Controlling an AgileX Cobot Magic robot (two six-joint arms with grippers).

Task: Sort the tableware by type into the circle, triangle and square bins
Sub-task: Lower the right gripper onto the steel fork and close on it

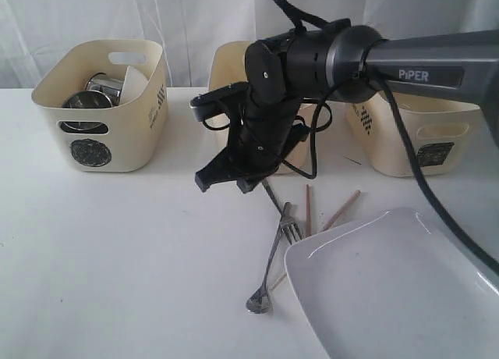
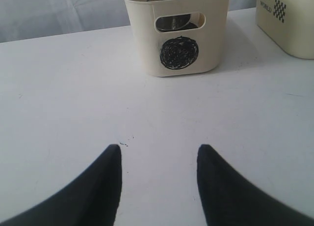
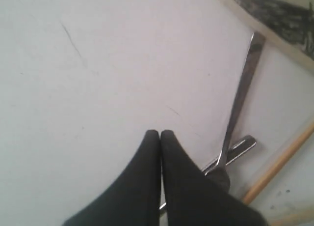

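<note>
Right gripper [image 3: 160, 135] jaws pressed together beside the cutlery [image 3: 240, 98], pinching nothing we can see; left gripper [image 2: 159, 150] spread, idle facing circle bin [image 2: 142, 39].

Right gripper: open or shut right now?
Shut. In the right wrist view the right gripper has its fingers pressed tip to tip, no gap; nothing visible between them.

Bright even light, soft faint shadows, washed-out white table [image 1: 117, 257], fingers [image 3: 142, 186] blurred up close
</note>
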